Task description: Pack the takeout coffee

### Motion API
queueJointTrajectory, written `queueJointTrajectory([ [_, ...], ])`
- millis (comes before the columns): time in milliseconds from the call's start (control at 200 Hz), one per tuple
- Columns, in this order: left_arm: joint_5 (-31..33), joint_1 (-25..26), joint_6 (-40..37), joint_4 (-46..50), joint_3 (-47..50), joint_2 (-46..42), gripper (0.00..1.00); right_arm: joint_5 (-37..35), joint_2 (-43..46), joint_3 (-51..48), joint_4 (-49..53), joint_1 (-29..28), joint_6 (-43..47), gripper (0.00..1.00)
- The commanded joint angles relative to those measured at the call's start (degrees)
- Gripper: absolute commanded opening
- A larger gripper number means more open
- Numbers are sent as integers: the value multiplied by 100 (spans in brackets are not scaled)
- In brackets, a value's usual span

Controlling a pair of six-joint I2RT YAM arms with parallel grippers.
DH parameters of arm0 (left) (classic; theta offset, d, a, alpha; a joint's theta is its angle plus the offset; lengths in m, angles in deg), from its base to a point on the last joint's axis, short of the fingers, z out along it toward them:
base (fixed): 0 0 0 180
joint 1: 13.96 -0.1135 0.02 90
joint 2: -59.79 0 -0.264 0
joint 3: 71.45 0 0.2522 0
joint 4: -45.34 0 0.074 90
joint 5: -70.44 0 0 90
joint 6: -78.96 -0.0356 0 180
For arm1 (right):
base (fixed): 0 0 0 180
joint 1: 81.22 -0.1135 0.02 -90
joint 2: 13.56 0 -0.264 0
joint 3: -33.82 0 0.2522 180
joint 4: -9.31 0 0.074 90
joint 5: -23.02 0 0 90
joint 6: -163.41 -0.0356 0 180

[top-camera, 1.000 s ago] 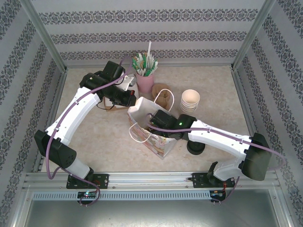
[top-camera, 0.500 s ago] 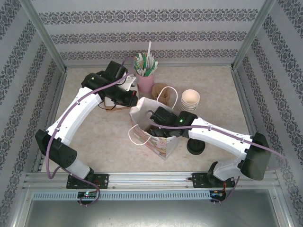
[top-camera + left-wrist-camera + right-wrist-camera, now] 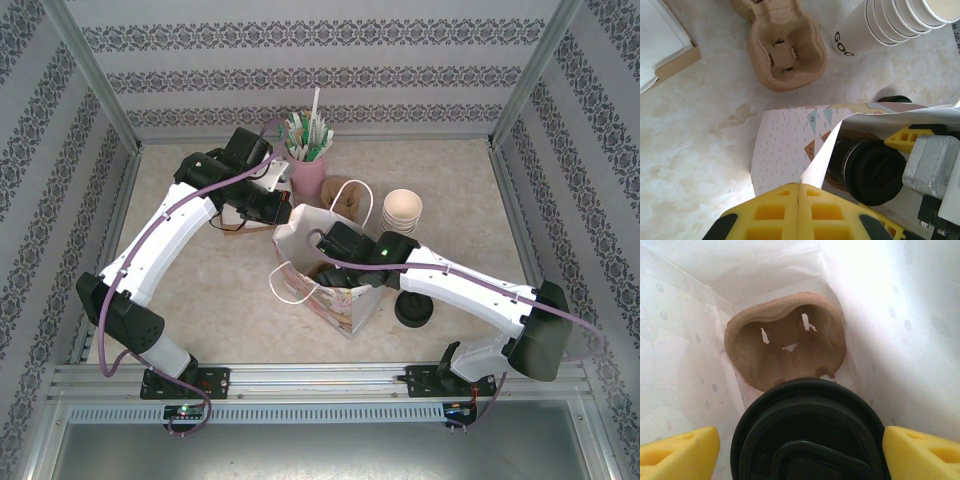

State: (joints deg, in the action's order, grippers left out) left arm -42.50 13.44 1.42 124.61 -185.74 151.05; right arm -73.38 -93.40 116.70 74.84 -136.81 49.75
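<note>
The takeout coffee (image 3: 810, 440) shows its black lid from above, standing inside the patterned paper bag (image 3: 345, 305). It sits at the near end of a brown pulp cup carrier (image 3: 785, 345) on the bag's floor. My right gripper (image 3: 800, 435) reaches down into the bag and is open, with one yellow finger on each side of the lid and a gap at the left finger. My left gripper (image 3: 798, 187) is shut on the bag's white top edge (image 3: 822, 160) at its far left corner. The left wrist view looks past that edge to the coffee (image 3: 875, 170).
A second pulp carrier (image 3: 345, 195) lies behind the bag. A stack of lidless cream cups (image 3: 402, 212) stands at the back right. A pile of black lids (image 3: 414, 308) sits right of the bag, and a pink cup of stirrers (image 3: 306, 170) at the back. A napkin box (image 3: 665, 45) is on the left.
The right gripper's fingers have spread apart from the lid inside the bag. The bag's far handle now stands higher. The left gripper keeps its pinch on the bag edge.
</note>
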Motion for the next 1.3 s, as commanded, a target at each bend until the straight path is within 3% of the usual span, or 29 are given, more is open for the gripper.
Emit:
queueJointTrajectory([
  [0, 382, 47, -61, 208, -218, 32, 0, 48, 20, 214, 237, 77, -60, 85],
  [864, 822, 217, -183, 300, -467, 111, 1, 131, 38, 541, 192, 75, -82, 98],
  [1294, 912, 251, -218, 297, -519, 164, 2, 154, 19, 705, 162, 80, -101, 98],
])
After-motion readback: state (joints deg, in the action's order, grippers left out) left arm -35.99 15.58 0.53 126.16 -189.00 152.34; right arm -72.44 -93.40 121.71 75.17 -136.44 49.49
